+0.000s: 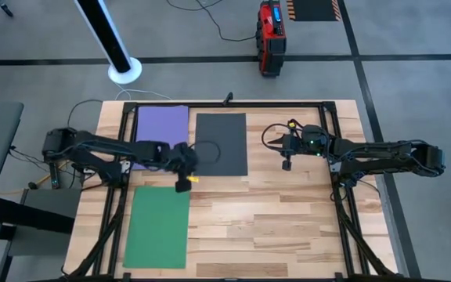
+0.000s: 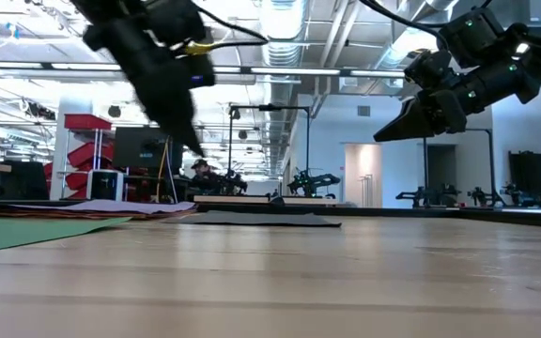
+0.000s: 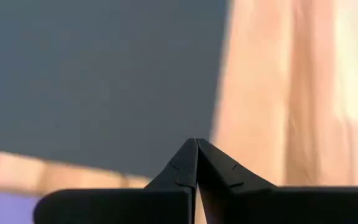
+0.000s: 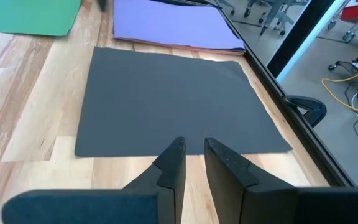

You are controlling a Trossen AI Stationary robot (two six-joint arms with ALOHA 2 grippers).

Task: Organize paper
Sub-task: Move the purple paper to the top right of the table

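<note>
Purple sheet beside grey sheet; left tool pressed together, right tool slightly spread.

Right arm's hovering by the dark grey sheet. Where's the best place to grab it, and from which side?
Probably the dark grey sheet's edge nearest the right gripper. It lies flat on the table, with bare wood beside that edge, so a finger could slide under from there. The purple sheet and the left gripper crowd the opposite side.
</note>
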